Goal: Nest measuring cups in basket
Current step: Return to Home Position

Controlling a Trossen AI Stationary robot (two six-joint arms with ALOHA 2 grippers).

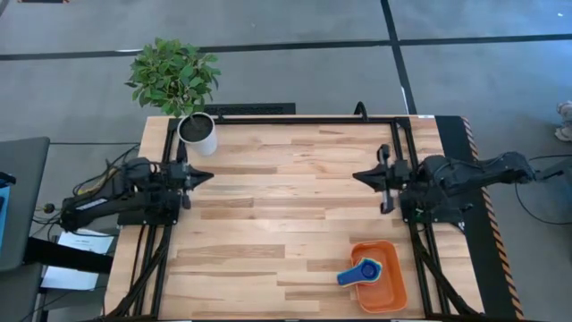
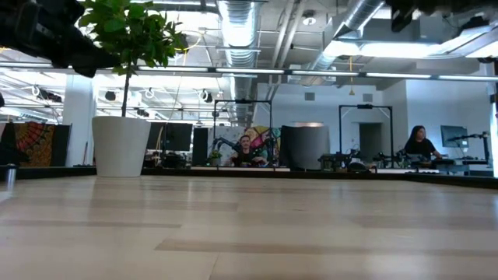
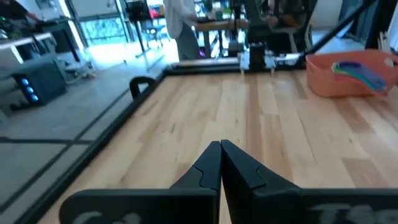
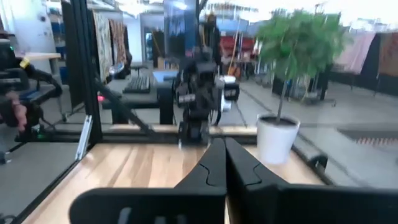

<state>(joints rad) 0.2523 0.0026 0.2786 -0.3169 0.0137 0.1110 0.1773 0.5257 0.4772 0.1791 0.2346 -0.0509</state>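
The orange basket [image 1: 380, 277] sits near the table's near right corner. Measuring cups are nested in it, a dark blue one on top [image 1: 366, 267], with a dark blue handle [image 1: 344, 278] jutting over the basket's left rim. In the left wrist view the basket [image 3: 348, 78] shows with stacked coloured cups [image 3: 357, 70] inside. My left gripper [image 1: 207, 178] is shut at the table's left side, far from the basket. My right gripper [image 1: 357, 177] is shut at the right side, above and beyond the basket. In each wrist view the fingertips [image 3: 221, 147] [image 4: 217, 144] meet.
A white plant pot [image 1: 198, 132] with a leafy plant [image 1: 174, 74] stands at the table's far left corner. Black frame rails [image 1: 295, 119] run along the table's far, left and right edges. People sit in the room beyond the table [image 2: 420, 144].
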